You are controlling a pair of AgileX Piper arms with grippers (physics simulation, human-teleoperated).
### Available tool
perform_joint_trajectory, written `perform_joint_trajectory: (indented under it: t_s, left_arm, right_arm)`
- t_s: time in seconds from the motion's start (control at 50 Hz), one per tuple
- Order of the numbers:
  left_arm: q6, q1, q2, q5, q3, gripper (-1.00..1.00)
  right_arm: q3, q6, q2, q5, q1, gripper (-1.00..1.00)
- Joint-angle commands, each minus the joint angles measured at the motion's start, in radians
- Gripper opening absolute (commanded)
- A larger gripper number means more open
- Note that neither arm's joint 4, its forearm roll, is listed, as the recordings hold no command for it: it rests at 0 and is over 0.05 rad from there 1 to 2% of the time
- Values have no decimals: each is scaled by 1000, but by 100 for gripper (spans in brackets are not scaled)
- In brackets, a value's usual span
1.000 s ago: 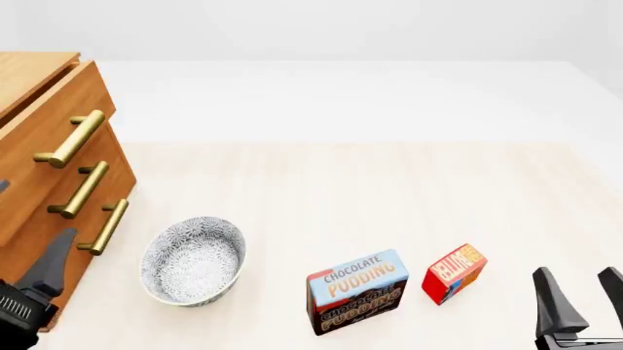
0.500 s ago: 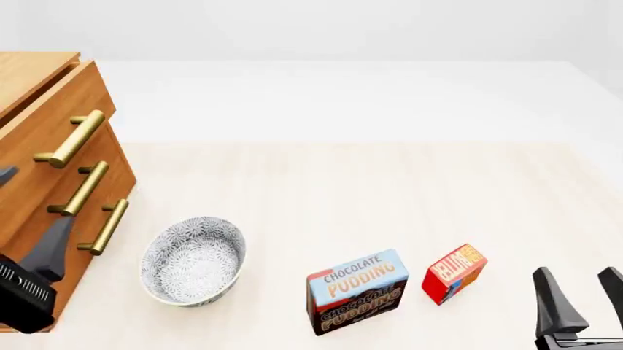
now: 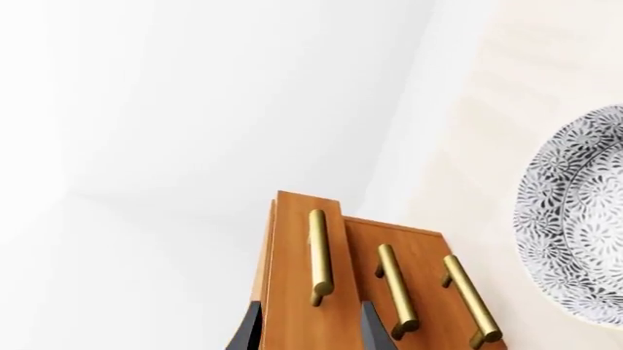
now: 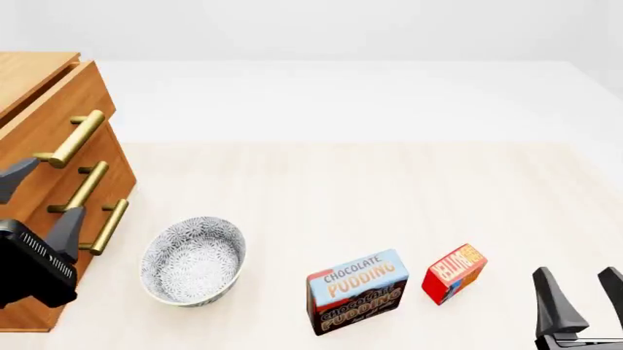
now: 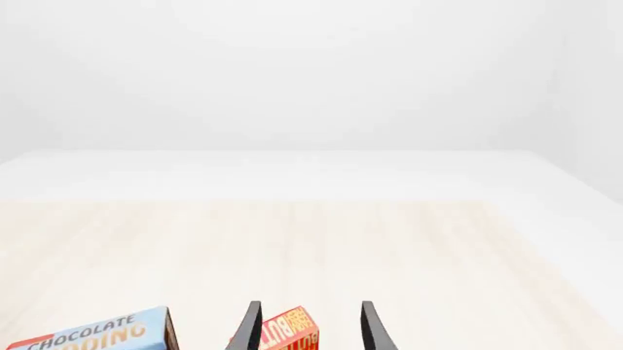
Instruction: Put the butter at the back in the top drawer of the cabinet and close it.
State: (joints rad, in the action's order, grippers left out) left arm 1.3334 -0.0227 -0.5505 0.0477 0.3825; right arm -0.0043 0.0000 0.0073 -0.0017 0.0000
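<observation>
We note the left gripper (image 4: pixel 37 195), jaws apart, at the cabinet (image 4: pixel 44 109) front, below the top drawer (image 4: pixel 54 120) handle. Bowl (image 4: pixel 192 259), then pudding box (image 4: pixel 357 292). The butter (image 4: pixel 454 273), small, red, white-lettered, stands on the table (image 4: pixel 370 189) just beside the pudding box, ahead of the right gripper (image 4: pixel 582 295), whose jaws are apart and empty

The left gripper (image 4: pixel 39 193) hangs parted just before the cabinet (image 4: pixel 39 131) handles; the bowl (image 4: pixel 192 259) sits beside it, boxes nearer the right gripper (image 4: pixel 582 292).
</observation>
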Motion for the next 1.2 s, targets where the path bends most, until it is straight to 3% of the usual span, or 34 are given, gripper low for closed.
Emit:
perform_joint_trajectory:
  t_s: [0.02, 1.2]
  left_arm:
    - [21, 14, -64, 63, -10, 100]
    - [60, 84, -246, 198, 22, 100]
  right_arm:
    - [0, 0, 0, 0, 0, 100]
    - [0, 0, 0, 0, 0, 100]
